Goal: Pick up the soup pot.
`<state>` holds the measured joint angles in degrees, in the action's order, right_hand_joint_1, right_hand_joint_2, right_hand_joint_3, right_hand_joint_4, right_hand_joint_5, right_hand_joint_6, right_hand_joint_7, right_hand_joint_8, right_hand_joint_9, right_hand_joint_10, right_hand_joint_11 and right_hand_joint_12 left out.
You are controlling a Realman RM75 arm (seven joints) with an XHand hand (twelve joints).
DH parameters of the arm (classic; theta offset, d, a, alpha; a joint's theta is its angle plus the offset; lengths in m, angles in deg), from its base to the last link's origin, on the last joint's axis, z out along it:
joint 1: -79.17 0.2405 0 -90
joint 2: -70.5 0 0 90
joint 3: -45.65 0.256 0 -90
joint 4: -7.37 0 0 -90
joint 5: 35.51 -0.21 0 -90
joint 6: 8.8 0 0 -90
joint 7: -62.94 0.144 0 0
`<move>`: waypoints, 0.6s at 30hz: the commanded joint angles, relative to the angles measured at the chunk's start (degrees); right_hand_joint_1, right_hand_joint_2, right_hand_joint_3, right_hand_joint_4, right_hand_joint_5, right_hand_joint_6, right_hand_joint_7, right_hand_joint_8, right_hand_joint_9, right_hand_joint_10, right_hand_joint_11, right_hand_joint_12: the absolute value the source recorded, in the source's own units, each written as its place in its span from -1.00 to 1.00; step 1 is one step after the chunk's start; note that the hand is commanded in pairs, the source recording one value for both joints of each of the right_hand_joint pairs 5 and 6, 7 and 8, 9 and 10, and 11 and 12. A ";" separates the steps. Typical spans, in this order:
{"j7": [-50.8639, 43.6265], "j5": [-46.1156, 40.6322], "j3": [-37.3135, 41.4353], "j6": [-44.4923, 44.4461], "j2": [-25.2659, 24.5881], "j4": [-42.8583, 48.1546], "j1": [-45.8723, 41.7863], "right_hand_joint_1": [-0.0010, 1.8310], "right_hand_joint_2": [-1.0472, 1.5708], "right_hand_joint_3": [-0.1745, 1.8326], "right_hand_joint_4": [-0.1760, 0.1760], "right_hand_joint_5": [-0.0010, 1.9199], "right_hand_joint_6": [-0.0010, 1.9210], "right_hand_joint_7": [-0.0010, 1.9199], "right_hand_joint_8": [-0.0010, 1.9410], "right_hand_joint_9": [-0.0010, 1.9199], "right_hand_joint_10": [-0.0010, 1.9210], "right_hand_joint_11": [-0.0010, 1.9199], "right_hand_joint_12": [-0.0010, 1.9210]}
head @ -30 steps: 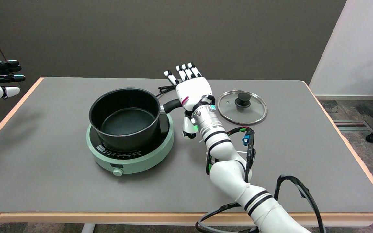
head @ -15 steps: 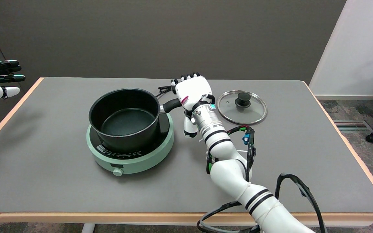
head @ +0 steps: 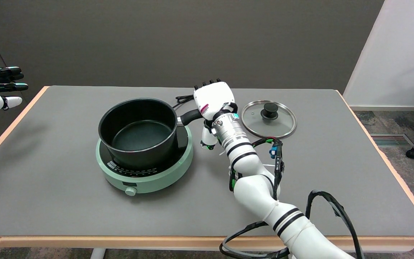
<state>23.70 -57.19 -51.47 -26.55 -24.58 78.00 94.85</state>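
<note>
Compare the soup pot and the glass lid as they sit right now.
The soup pot is black, deep and opaque; the glass lid is flat and see-through with a metal rim. The pot stands on the green cooker, while the lid lies on the table. The right hand is closed over the pot's handle; the lid is untouched. Both are round.

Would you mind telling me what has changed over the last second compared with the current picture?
The right robot hand has curled its fingers, which pointed out straight a second ago, down over the soup pot handle, apparently gripping it. The pot remains seated on the green cooker, and the glass lid lies where it was on the table.
</note>
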 commanded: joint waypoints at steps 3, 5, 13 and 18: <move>0.17 -1.60 -1.55 0.28 0.93 0.88 0.45 0.32 -0.52 0.44 -0.15 0.27 0.27 0.27 0.25 0.27 0.27 0.27 0.27; 0.19 -1.77 -1.63 0.39 0.93 0.91 0.50 0.32 -0.51 0.58 -0.15 0.27 0.27 0.27 0.25 0.27 0.27 0.27 0.27; 0.22 -3.19 -2.38 -0.03 0.93 0.37 0.74 0.36 -0.47 1.00 -0.44 0.41 0.41 0.41 0.40 0.41 0.41 0.41 0.41; -0.34 -5.75 -2.74 -0.55 0.55 -0.30 1.01 0.36 -0.29 0.74 -0.67 0.66 0.66 0.66 0.64 0.66 0.66 0.66 0.66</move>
<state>23.76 -59.22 -52.99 -26.31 -23.89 78.58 95.32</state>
